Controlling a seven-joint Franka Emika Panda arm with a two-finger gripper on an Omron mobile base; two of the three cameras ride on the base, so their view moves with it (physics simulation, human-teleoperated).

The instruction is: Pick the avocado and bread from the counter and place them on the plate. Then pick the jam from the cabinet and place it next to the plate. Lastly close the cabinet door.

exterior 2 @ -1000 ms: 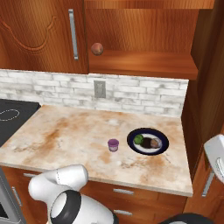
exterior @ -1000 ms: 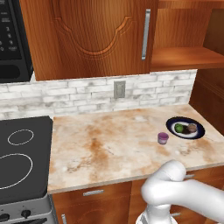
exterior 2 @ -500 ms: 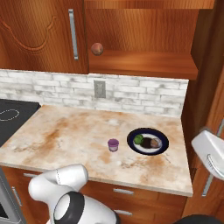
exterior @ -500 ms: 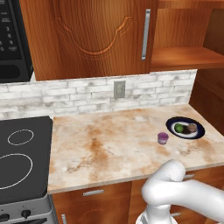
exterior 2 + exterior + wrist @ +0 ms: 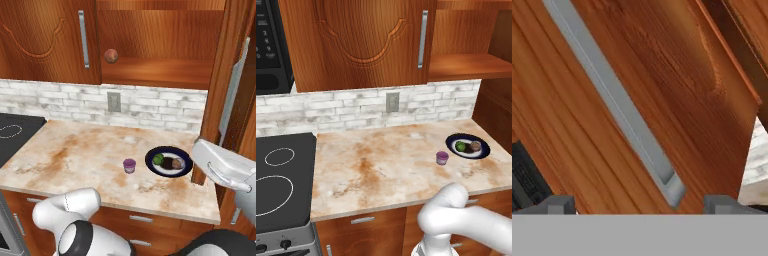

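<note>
One step left: close the cabinet door (image 5: 677, 90). Gripper (image 5: 639, 204) spread wide, holding nothing, right up against the door's face, grey handle (image 5: 614, 102) running diagonally between the fingertips. Jam (image 5: 129, 165) already just beside the plate (image 5: 167, 171), avocado (image 5: 158, 159) and bread (image 5: 176, 163) on it.

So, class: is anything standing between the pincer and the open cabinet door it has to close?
Nothing visible. In the hand view the open pincer faces the cabinet door directly, its grey handle running between the fingertips.
</note>
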